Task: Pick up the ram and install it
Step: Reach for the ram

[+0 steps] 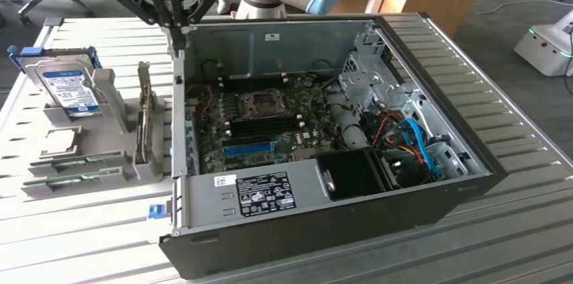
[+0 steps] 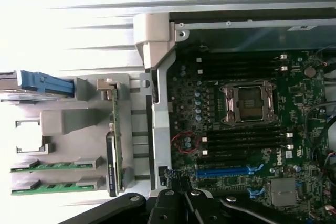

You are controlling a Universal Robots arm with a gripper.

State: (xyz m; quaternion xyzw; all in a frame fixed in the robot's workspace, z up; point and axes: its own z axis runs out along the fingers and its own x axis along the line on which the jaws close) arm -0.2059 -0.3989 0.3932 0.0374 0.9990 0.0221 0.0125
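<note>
Two green ram sticks (image 1: pixel 76 161) (image 1: pixel 72 180) stand on edge in a grey holder (image 1: pixel 54 191) on the table at the exterior view's left; the wrist view shows them too (image 2: pixel 55 165) (image 2: pixel 55 186). My gripper (image 1: pixel 178 37) hangs shut with nothing in it above the open computer case's back left corner, well away from the sticks. Its black fingertips (image 2: pixel 181 184) are pressed together over the case wall in the wrist view. Black memory slots (image 1: pixel 262 125) (image 2: pixel 241 142) lie bare on the motherboard beside the CPU socket (image 1: pixel 266 101).
An upright expansion card (image 1: pixel 143 123) and a hard drive (image 1: pixel 67 86) with a blue bracket stand in the same holder. A bright blue slot (image 1: pixel 248 148) sits on the motherboard. The case's metal walls (image 1: pixel 184 129) rise around the board. The ribbed metal table (image 1: pixel 501 244) surrounds the case.
</note>
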